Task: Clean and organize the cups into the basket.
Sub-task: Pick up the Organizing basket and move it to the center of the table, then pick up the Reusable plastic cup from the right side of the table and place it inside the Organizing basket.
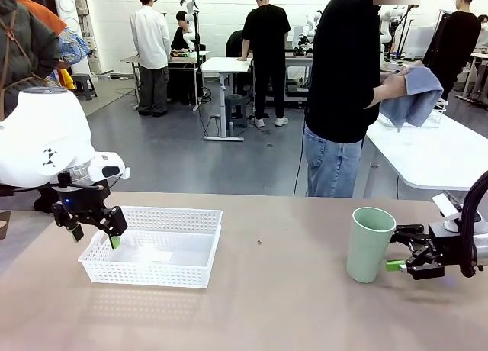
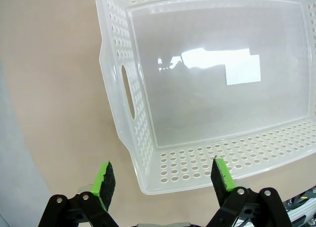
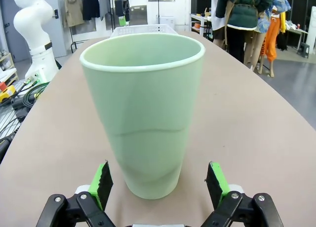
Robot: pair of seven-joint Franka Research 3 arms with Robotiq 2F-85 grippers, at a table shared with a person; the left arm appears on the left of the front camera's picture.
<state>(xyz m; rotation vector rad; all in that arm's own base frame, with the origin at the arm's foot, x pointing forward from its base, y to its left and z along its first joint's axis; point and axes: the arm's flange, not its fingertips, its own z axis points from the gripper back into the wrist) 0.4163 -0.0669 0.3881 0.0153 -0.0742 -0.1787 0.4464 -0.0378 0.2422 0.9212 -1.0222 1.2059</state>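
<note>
A pale mint green cup (image 1: pixel 370 244) stands upright at the right of the tan table. My right gripper (image 1: pixel 396 248) is level with its lower half, open. In the right wrist view the cup (image 3: pixel 148 113) rises just ahead, its base between the green pads (image 3: pixel 102 180) with a gap on each side of my right gripper (image 3: pixel 159 171). The white lattice basket (image 1: pixel 145 273) sits at the left, with nothing in it. My left gripper (image 1: pixel 96 238) hangs open over its left end. From the left wrist, the left gripper (image 2: pixel 162 169) hovers above the basket's (image 2: pixel 197 163) near corner.
A person stands beyond the table's far edge, holding a blue cloth (image 1: pixel 412 95) in both hands. A white table (image 1: pixel 435 156) lies behind at the right. Bare tabletop (image 1: pixel 282 290) stretches between basket and cup.
</note>
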